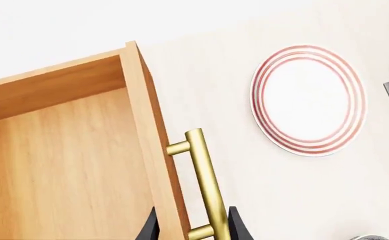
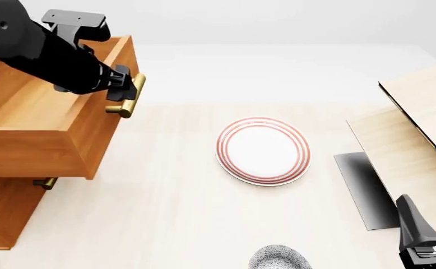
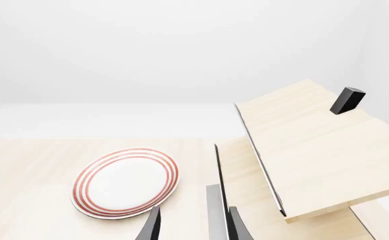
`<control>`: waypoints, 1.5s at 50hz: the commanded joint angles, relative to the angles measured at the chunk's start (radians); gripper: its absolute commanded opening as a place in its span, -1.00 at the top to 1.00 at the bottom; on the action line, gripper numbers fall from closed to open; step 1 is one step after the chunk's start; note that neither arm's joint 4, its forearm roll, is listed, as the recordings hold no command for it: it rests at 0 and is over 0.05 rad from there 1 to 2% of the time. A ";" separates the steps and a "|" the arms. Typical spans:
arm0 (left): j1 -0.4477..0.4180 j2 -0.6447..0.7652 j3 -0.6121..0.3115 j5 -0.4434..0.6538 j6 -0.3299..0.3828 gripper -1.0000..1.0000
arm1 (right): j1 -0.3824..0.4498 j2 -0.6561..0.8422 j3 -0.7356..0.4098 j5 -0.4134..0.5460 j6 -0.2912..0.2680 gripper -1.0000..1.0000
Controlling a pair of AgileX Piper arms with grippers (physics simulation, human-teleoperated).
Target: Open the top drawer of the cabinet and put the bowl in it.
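The orange-brown cabinet stands at the left. Its top drawer is pulled out and empty; its inside shows in the left wrist view. My left gripper is open at the drawer's brass handle. In the left wrist view the gripper has one finger on the drawer-front side and one outside the bar. The speckled bowl sits at the table's near edge, partly cut off. My right gripper is open and empty, to the right of the bowl.
A white plate with red rings lies mid-table between the drawer and the bowl. A pale light-wood structure with slanted panels stands at the right, close to my right gripper. A lower drawer's handle peeks out under the open drawer.
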 commanded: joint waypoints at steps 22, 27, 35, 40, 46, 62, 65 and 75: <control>0.067 -0.099 -0.007 0.050 0.084 -1.00 | 0.000 -0.001 0.000 0.001 0.000 -1.00; 0.068 -0.117 -0.011 0.062 0.097 -1.00 | 0.000 -0.001 0.000 0.001 0.000 -1.00; 0.054 -0.141 -0.032 0.087 0.117 -1.00 | 0.000 -0.001 0.000 0.001 0.000 -1.00; 0.036 -0.157 -0.034 0.095 0.141 -1.00 | 0.000 -0.001 0.000 0.001 0.000 -1.00; -0.004 -0.157 -0.051 0.098 0.150 -1.00 | 0.000 -0.001 0.000 0.001 0.000 -1.00; -0.099 -0.181 -0.065 0.112 0.144 -1.00 | 0.000 -0.001 0.000 0.001 0.000 -1.00; -0.118 -0.187 -0.060 0.110 0.149 -1.00 | 0.000 -0.001 0.000 0.001 0.000 -1.00; -0.174 -0.222 -0.054 0.123 0.156 -1.00 | 0.000 -0.001 0.000 0.001 0.000 -1.00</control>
